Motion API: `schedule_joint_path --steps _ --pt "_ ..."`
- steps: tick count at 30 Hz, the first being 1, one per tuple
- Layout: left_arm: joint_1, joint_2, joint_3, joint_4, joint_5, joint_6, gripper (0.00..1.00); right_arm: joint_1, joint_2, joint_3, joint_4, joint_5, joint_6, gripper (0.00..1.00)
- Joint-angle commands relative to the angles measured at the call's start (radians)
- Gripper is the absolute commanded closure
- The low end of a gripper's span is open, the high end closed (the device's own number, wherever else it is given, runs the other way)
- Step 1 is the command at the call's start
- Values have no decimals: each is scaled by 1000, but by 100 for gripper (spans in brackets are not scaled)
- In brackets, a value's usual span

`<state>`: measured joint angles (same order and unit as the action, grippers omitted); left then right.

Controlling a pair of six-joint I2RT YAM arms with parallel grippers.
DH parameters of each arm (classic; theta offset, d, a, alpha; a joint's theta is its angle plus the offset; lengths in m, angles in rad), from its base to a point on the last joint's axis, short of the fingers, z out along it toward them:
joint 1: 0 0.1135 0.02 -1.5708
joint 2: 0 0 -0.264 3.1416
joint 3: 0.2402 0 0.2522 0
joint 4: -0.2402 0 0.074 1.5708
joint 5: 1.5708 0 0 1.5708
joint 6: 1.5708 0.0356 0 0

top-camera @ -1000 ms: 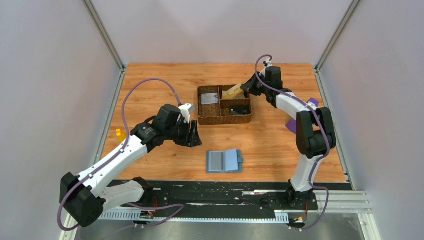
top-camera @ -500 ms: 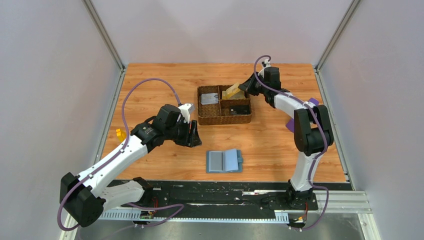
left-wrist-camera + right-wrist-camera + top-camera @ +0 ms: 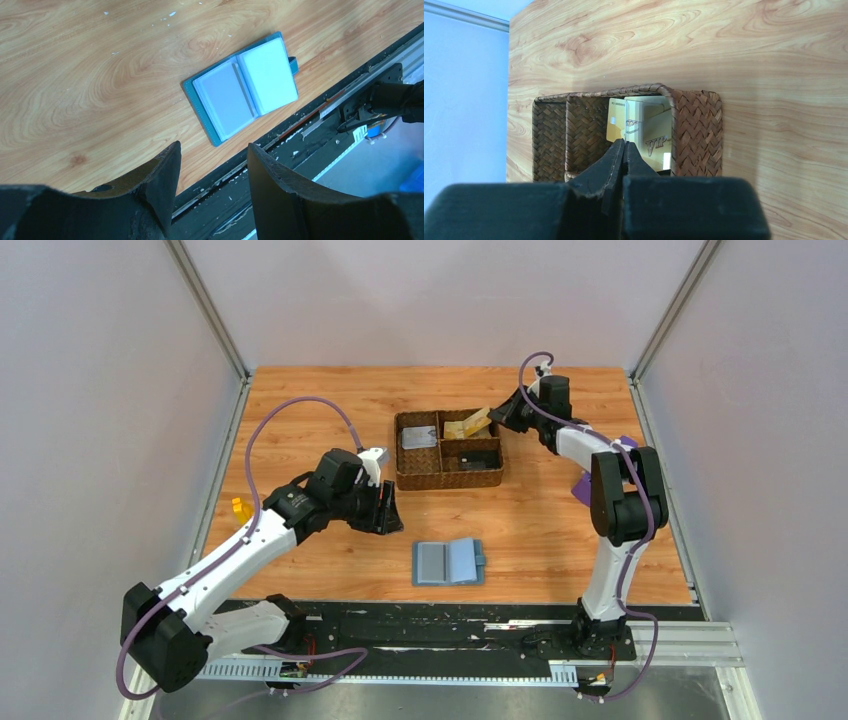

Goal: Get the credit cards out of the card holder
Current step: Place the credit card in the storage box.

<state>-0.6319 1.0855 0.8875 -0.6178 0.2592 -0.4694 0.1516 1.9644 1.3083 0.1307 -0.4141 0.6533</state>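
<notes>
The wooden table (image 3: 300, 410) is shared by one brown woven tray (image 3: 448, 481) at its middle and one card holder (image 3: 450, 562), laid open and flat near the front edge. The holder's long axis is set left to right across the table. It is found to the right of the left gripper (image 3: 385, 510) and closer to the front edge, so the left arm is judged much the nearer. That gripper's jaws are held apart with nothing between them, and the holder (image 3: 242, 85) is seen beyond them. Whether its pockets are filled cannot be told. The right gripper (image 3: 624, 142) is pressed together at the tray's far right compartment, where two gold credit cards (image 3: 651, 135) are leaned. Whether a card edge is nipped cannot be told.
</notes>
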Motion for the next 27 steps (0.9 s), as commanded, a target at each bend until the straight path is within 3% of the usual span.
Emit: schedule_joint_path --steps 1,22,27 --pt "3 2 9 17 -4 5 40 -3 10 8 38 -16 -3 98" --pt "2 -8 5 13 -6 -4 40 -37 -33 11 -13 29 -30 86" --pt "3 -8 5 12 -9 -9 40 -41 -70 62 -98 79 -74 80"
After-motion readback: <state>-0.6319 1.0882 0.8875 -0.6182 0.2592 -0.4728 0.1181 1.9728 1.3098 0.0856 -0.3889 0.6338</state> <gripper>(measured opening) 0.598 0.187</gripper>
